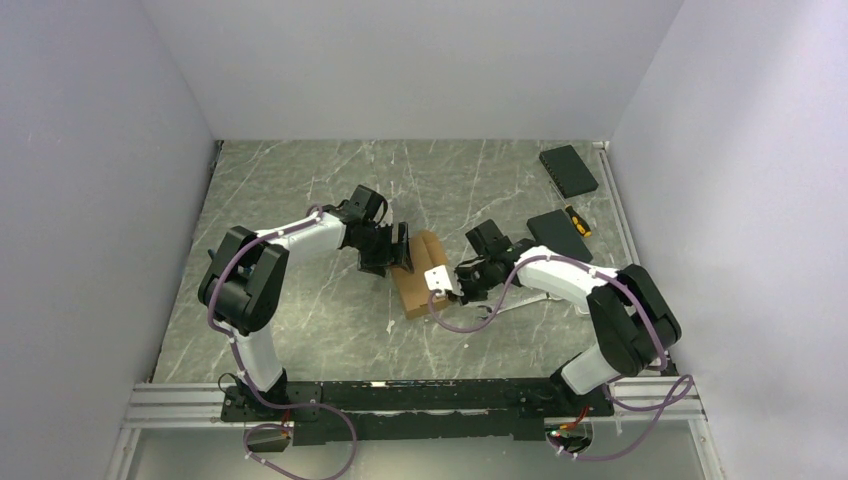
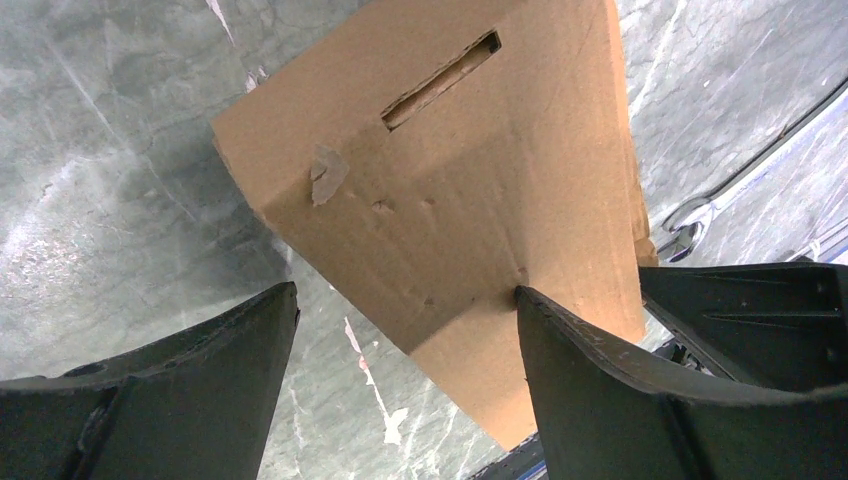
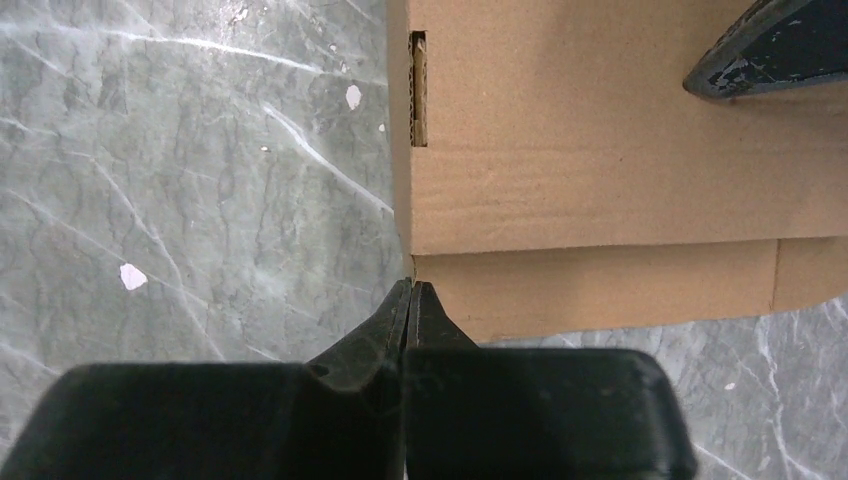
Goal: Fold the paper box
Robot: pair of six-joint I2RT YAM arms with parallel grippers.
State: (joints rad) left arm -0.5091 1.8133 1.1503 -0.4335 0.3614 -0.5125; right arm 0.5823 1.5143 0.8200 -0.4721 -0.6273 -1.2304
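Near edge: both arm bases sit on the rail, and both arms reach in toward the paper box (image 1: 415, 287), which lies on the grey marble table (image 1: 300, 330) between the two grippers.

Box: brown, unprinted and partly formed. The left wrist view shows two panels meeting at a crease, with a narrow slot (image 2: 440, 80) cut into the upper panel. It rests on the table.

Right gripper (image 3: 410, 290): at the box's right side. The jaws are closed, fingers pressed flat together, and the tips touch the corner where the upper panel overlaps a lower flap.

Left gripper (image 2: 405, 292): at the box's left side, jaws spread wide. One fingertip (image 2: 530, 300) touches the box's face. The other is apart from the box, over bare table. One left finger also shows over the box's top panel in the right wrist view.

Wrench (image 2: 692, 213): on the table just right of the box.

Right of the box and farther back lies a black pad (image 1: 560, 235), with a small yellow-and-black tool (image 1: 578, 220) at its far edge. A second black pad (image 1: 568, 170) lies beyond that, near the back wall.
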